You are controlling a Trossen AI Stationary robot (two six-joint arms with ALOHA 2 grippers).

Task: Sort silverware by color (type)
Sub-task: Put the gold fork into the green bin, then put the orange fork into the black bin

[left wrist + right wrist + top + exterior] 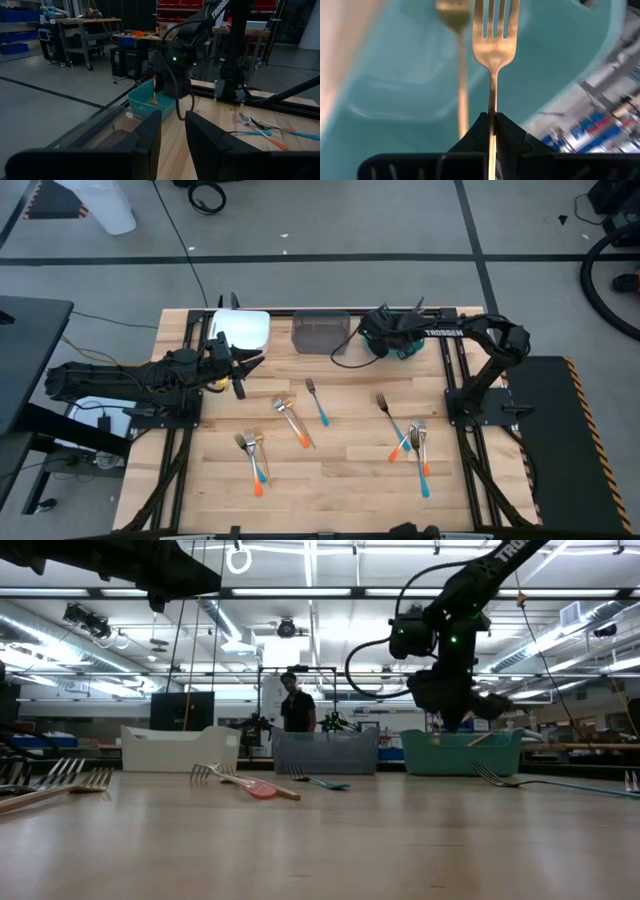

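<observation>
Gold fork (493, 35), slim, pinched by right gripper (490, 122) over seemingly smooth teal bin (395, 75).

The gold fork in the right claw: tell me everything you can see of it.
The gold fork is all one gold-coloured, metal-looking piece: four tines, a shouldered head and a thin straight handle. The right claw is shut on the handle, tines pointing away from the wrist. It hangs above the inside of the teal bin, at the table's far edge in the high view. A second gold utensil already lies in the bin beside it; whether the two touch cannot be told.
</observation>
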